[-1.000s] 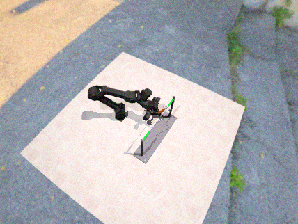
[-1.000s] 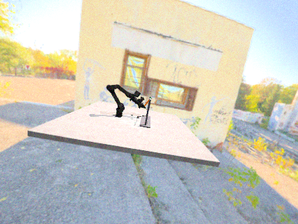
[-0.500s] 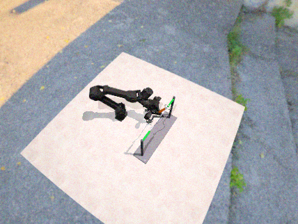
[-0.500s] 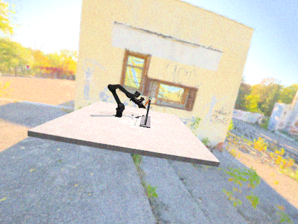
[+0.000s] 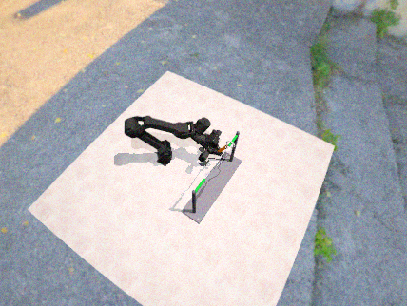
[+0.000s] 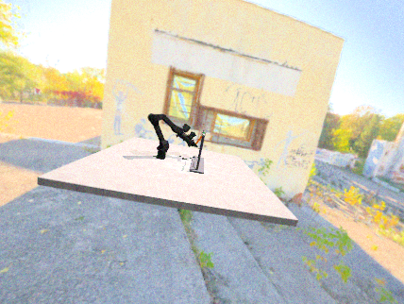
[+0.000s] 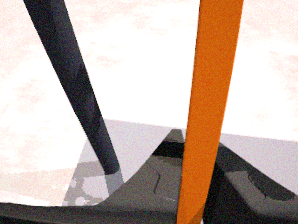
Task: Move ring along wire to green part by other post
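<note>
My gripper is shut on the orange handle, which rises between the fingers in the wrist view. The small pale ring is at the lower end of the far green part, near the far post. Whether it touches the wire is too small to tell. A dark post stands left of the handle in the wrist view. The other green part is beside the near post. The thin grey wire between them is faint.
The posts stand on a grey base plate, which lies on the pale table top. The arm reaches over from the left. Shadows of the arm and wire fall on the table.
</note>
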`<action>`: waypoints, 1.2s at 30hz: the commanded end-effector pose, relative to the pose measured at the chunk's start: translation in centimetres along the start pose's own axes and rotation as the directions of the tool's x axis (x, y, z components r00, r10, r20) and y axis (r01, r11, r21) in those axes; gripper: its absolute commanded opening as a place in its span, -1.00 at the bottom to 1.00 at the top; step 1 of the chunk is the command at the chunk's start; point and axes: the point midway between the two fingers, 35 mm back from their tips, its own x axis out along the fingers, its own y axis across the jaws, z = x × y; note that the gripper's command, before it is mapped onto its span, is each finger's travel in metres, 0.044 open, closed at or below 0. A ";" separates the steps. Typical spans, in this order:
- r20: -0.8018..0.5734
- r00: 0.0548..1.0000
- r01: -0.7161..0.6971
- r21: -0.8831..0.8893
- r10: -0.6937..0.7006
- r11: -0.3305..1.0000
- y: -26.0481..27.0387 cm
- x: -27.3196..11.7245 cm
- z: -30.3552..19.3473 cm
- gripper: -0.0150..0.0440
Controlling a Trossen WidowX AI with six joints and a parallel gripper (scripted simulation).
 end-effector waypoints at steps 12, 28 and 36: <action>0.009 1.000 -0.001 0.010 0.001 1.000 0.6 0.6 -0.5 -1.00; 0.009 1.000 -0.001 0.010 0.001 1.000 0.6 0.7 -0.8 -1.00; 0.009 1.000 -0.001 0.010 0.001 1.000 0.6 0.7 -0.8 -1.00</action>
